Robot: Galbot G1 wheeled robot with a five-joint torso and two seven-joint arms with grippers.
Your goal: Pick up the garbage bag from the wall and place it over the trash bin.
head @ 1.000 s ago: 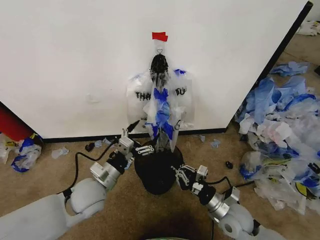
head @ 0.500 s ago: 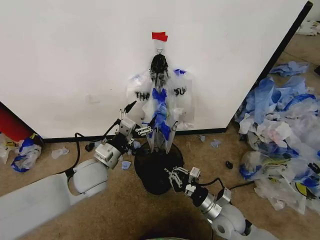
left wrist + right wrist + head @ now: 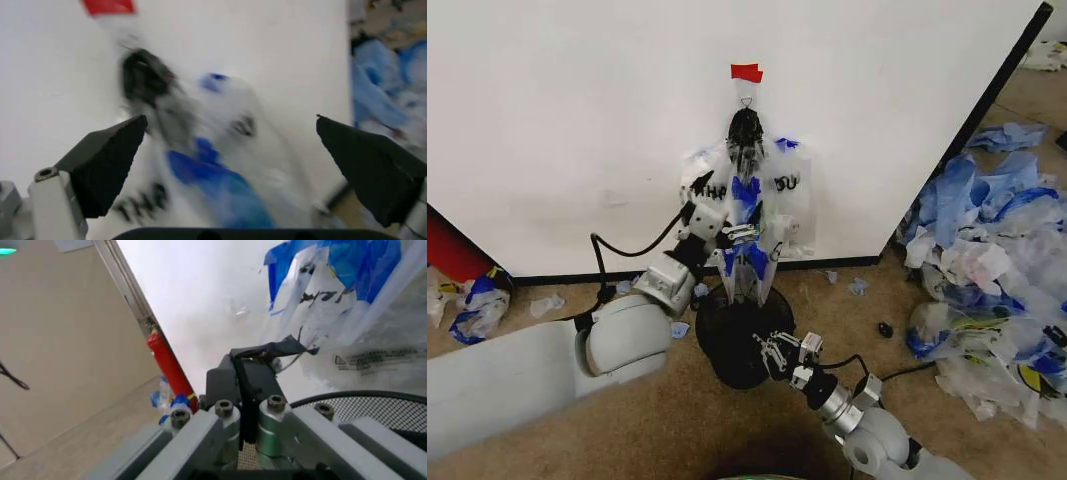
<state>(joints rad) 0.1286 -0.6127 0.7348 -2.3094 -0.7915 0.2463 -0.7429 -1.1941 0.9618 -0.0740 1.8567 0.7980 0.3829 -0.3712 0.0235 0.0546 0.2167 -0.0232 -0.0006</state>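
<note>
One garbage bag [image 3: 752,215] hangs on the wall [image 3: 577,130] under one strip of red tape [image 3: 746,72], its lower end dangling just above the rim of the one trash bin [image 3: 739,340] on the carpet. Left gripper [image 3: 732,225] is up at the bag's mid section, fingers spread wide either side of it in the left wrist view [image 3: 227,165]; contact can't be confirmed. Right gripper [image 3: 777,352] sits low at the bin's front-right rim, fingers shut, holding nothing. Clear carpet in front of the bin; a heap of blue-and-white plastic bags [image 3: 987,260] crowds the right side, a red object [image 3: 452,250] sits at the wall's left edge.
</note>
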